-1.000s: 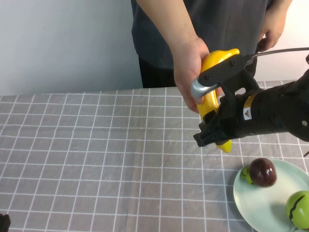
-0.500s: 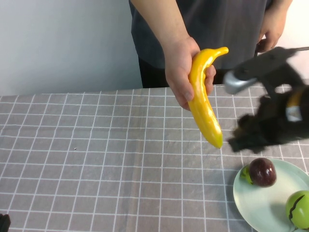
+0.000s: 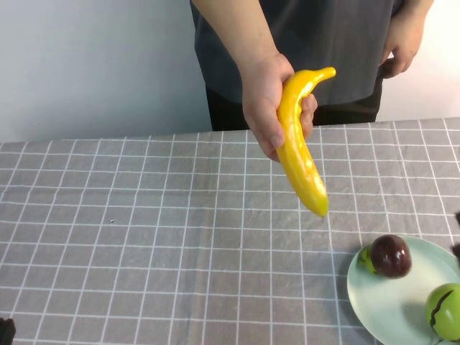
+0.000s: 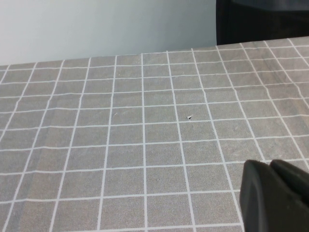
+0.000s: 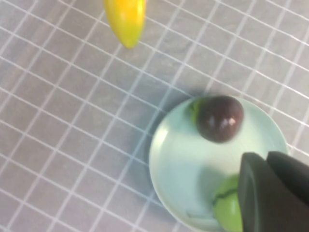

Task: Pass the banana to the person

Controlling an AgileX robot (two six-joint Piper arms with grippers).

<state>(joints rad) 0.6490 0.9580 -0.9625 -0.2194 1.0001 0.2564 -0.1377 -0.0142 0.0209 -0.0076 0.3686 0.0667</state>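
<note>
The person stands behind the table and holds the yellow banana in one hand, stem up, above the cloth. The banana's lower tip also shows in the right wrist view. My right gripper is shut and empty, well away from the banana, over the plate by the green fruit; it is almost out of the high view. My left gripper is shut and empty, well above the bare cloth at the near left, far from the banana.
A pale green plate sits at the near right with a dark purple-red fruit and a round green fruit on it. A grey checked cloth covers the table.
My right gripper has let go of the banana and pulled back to the right, out of the high view. The person's hand now holds the banana alone.
</note>
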